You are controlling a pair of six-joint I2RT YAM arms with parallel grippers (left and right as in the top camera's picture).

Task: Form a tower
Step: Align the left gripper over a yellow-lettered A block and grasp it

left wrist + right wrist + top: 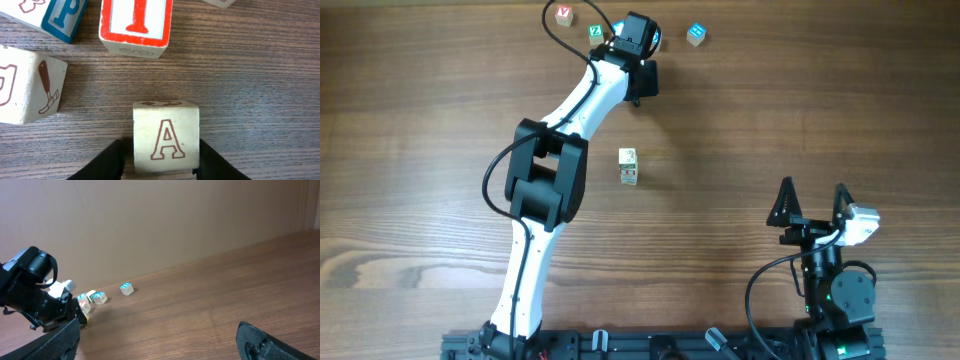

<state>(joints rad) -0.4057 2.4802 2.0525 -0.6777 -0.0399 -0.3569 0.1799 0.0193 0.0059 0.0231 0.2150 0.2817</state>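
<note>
The tower [628, 166] is a short column of pale letter cubes with green marks, standing alone mid-table. My left gripper [645, 80] reaches to the far edge, well beyond the tower. In the left wrist view, the left gripper [166, 160] has its black fingers [215, 165] against both sides of a pale cube with a brown letter A [166, 137], which rests on the wood. The overhead view hides this cube under the gripper. My right gripper [812, 205] sits open at the near right, and in its wrist view the right gripper [160, 340] holds nothing.
Loose cubes lie around the left gripper: a red I cube [135, 22], a blue P cube [60, 15] and a hammer-picture cube [30, 85]. Overhead, a red cube [564, 14], a green cube [596, 31] and a blue cube [695, 34] line the far edge.
</note>
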